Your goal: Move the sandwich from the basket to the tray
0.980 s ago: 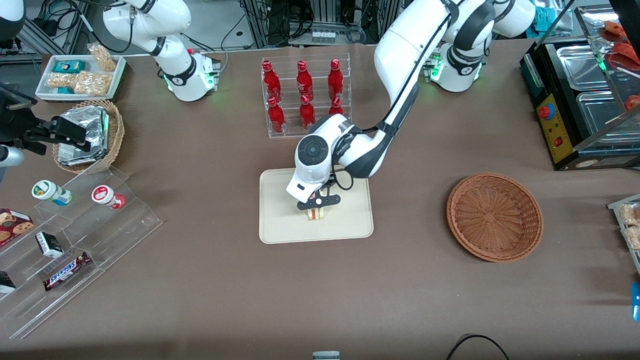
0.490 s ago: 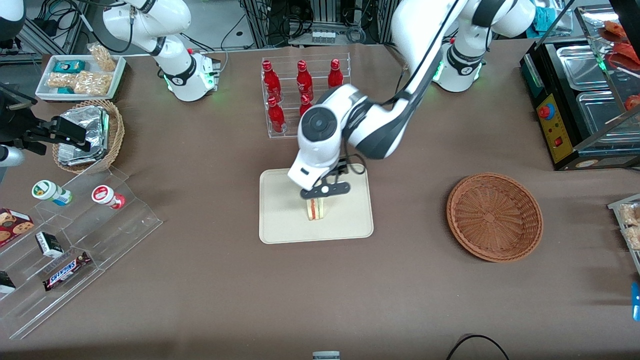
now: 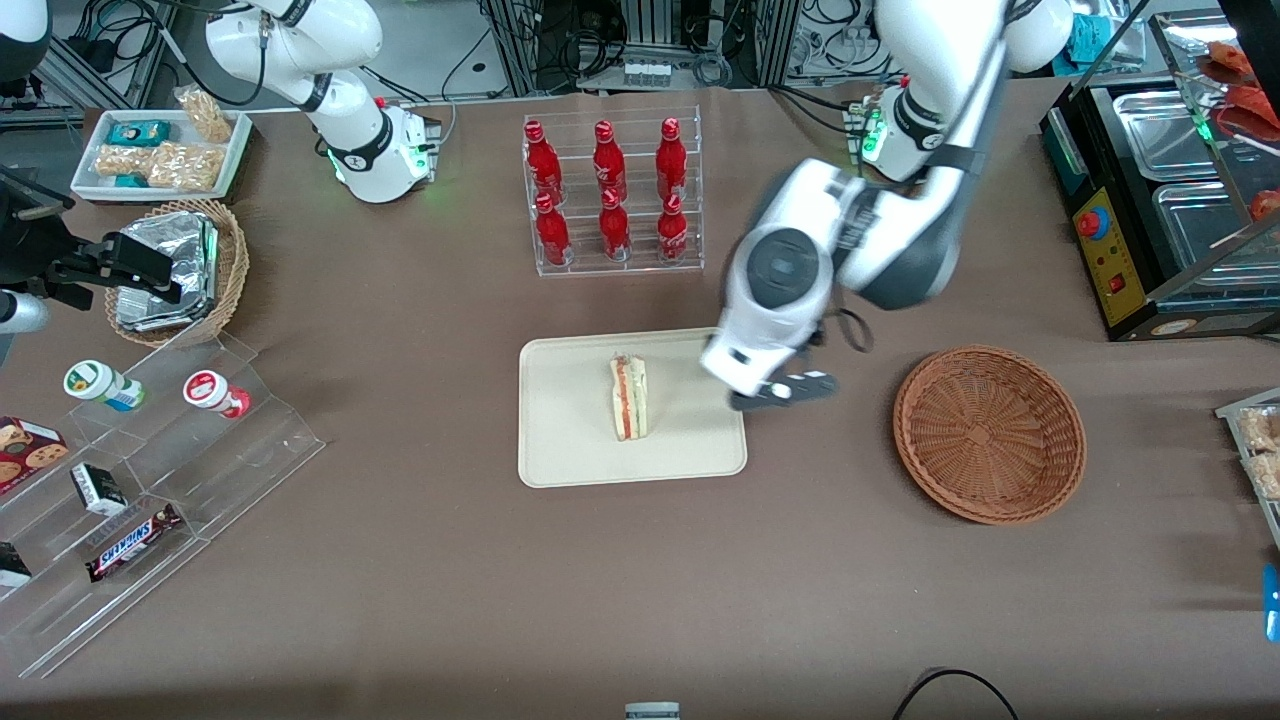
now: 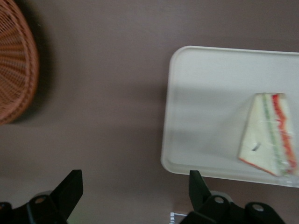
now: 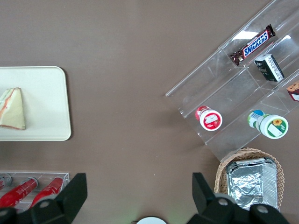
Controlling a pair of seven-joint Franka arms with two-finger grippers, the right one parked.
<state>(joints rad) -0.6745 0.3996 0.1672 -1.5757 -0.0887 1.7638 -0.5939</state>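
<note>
Front view, sandwich [image 3: 629,398] now released on tray [image 3: 570,450], gripper [image 3: 783,391] spread wide, moved off toward basket [image 3: 988,433]

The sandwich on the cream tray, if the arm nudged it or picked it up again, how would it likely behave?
The sandwich is soft white bread in thin layers, so it would probably squash under a firm pinch. Its clear wrap looks smooth, so it may slide on the flat tray rather than roll. It stands on an edge, so a nudge could tip it. The open end effector hangs between tray and basket.
</note>
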